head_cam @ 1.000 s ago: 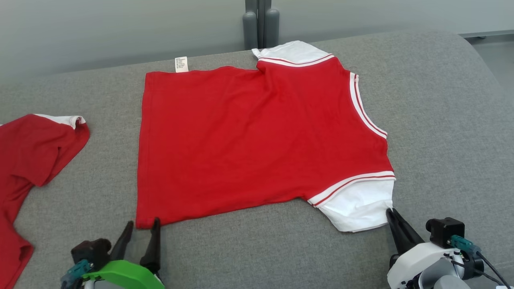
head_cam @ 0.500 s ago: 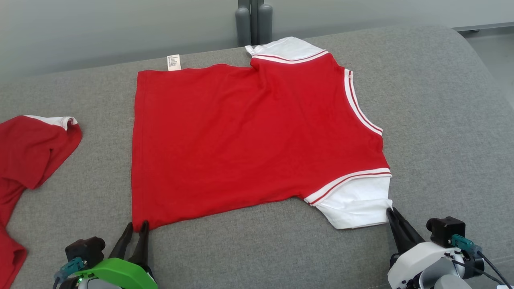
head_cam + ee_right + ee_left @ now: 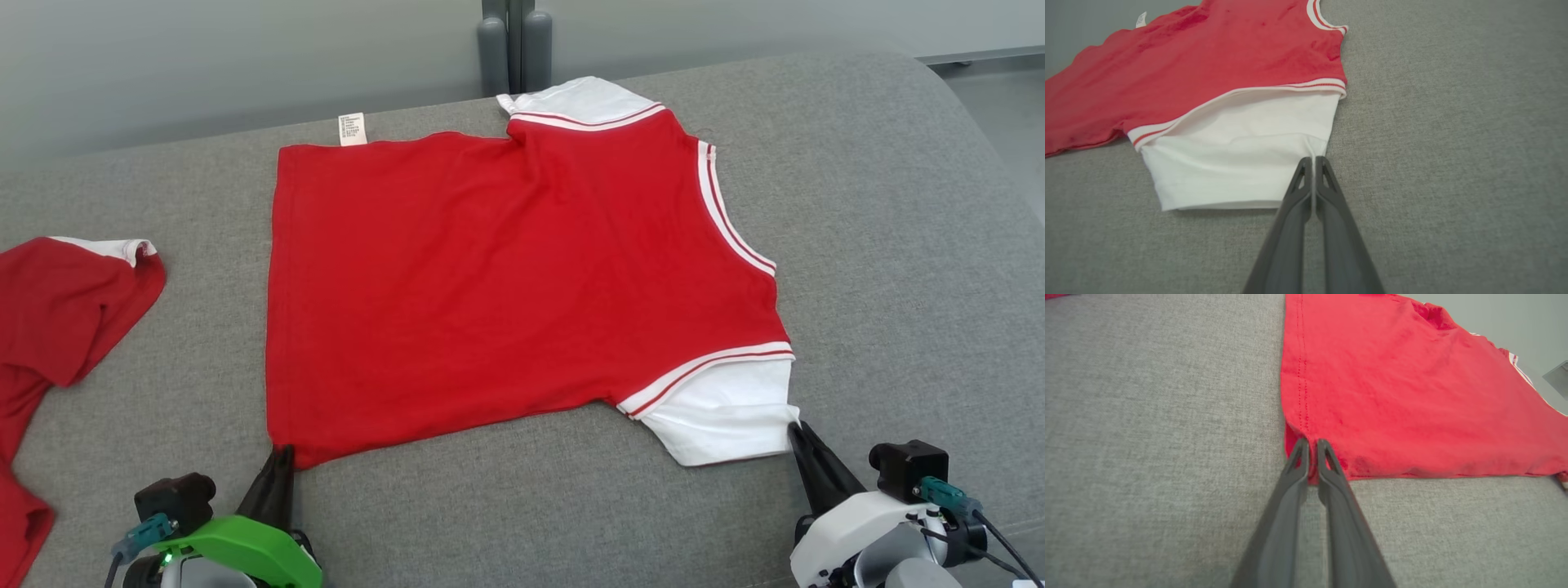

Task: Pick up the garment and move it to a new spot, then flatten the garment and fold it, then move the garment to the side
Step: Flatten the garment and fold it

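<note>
The garment (image 3: 506, 278) is a red T-shirt with white sleeves and striped trim, spread flat on the grey cushion with its hem toward the left. My left gripper (image 3: 282, 452) is closing on the near hem corner (image 3: 1312, 465), red cloth between its fingers. My right gripper (image 3: 796, 429) is shut on the near corner of the white sleeve (image 3: 1241, 163), its tips at the sleeve's edge seam (image 3: 1312, 153). The far sleeve (image 3: 584, 102) lies at the cushion's back edge.
A second red garment (image 3: 57, 310) with a white cuff lies at the far left of the grey cushion (image 3: 898, 245). Dark grey posts (image 3: 514, 45) stand behind the cushion's back edge. A white label (image 3: 353, 129) sticks out from the shirt's far side.
My left gripper has nearly closed from wide open onto the shirt's near hem corner. The right gripper has stayed shut on the sleeve. The camera shifted slightly early on.
</note>
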{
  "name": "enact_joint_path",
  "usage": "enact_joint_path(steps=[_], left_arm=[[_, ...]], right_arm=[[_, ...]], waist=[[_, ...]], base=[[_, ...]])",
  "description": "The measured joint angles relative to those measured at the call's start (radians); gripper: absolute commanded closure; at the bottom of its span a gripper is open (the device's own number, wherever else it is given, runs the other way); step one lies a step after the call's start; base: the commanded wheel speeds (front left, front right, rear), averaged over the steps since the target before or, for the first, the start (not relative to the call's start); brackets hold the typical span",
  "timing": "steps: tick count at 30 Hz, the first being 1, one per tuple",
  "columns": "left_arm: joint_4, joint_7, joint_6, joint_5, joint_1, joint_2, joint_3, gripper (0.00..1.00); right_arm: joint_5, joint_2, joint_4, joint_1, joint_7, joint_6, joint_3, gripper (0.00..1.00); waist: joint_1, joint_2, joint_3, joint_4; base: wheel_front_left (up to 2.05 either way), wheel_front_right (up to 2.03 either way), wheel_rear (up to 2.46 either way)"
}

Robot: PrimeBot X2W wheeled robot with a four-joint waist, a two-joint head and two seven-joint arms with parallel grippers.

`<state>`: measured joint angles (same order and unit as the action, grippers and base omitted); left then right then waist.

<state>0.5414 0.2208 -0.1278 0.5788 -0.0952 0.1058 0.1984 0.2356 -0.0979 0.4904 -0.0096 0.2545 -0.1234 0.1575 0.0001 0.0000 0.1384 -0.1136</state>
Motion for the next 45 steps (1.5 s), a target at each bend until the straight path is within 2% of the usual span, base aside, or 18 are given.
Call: enact_joint_path(steps=[1, 6, 11, 18, 24, 31, 39, 45], left_arm=[[0.0, 0.0, 0.0, 0.005, -0.005, 0.0, 0.004, 1.0], [0.0, 0.0, 0.0, 0.022, -0.008, 0.004, 0.031, 1.0], [-0.01, 0.0, 0.0, 0.035, -0.009, 0.037, 0.035, 1.0], [-0.081, -0.03, 0.0, 0.096, -0.041, 0.052, 0.056, 1.0], [-0.143, -0.106, 0.0, 0.118, -0.041, 0.087, 0.071, 1.0], [-0.221, -0.184, 0.0, 0.137, -0.067, 0.16, 0.058, 1.0], [-0.293, -0.281, 0.004, 0.137, -0.109, 0.203, 0.049, 1.0], [-0.316, -0.355, 0.024, 0.137, -0.142, 0.209, 0.062, 1.0]], right_arm=[[0.0, -0.002, -0.001, 0.0, 0.0, 0.0, 0.0, 1.0], [0.0, -0.016, -0.039, -0.008, 0.0, 0.0, -0.01, 1.0], [0.0, -0.026, -0.099, -0.048, 0.0, 0.0, -0.013, 1.0], [0.004, -0.053, -0.173, -0.068, 0.0, -0.001, 0.0, 1.0], [0.021, -0.07, -0.232, -0.081, 0.0, -0.001, -0.001, 1.0], [0.021, -0.147, -0.26, -0.117, 0.0, -0.001, 0.025, 1.0], [0.035, -0.194, -0.261, -0.185, 0.0, -0.001, 0.1, 1.0], [0.056, -0.244, -0.274, -0.256, -0.016, -0.001, 0.122, 1.0]], waist=[[0.0, 0.0, 0.0, 0.0], [0.0, 0.0, 0.002, -0.002], [0.0, 0.0, 0.01, -0.007], [0.0, 0.0, 0.021, -0.002], [0.0, 0.0, 0.029, 0.004], [0.0, 0.0, 0.047, 0.019], [0.0, 0.0, 0.08, 0.03], [0.0, 0.0, 0.113, 0.029]], base=[[0.0, 0.0, 0.0], [0.0, 0.0, 0.0], [0.0, 0.0, 0.0], [0.0, 0.0, 0.0], [0.0, 0.0, 0.0], [0.0, 0.0, 0.0], [0.0, 0.0, 0.0], [0.0, 0.0, 0.0]])
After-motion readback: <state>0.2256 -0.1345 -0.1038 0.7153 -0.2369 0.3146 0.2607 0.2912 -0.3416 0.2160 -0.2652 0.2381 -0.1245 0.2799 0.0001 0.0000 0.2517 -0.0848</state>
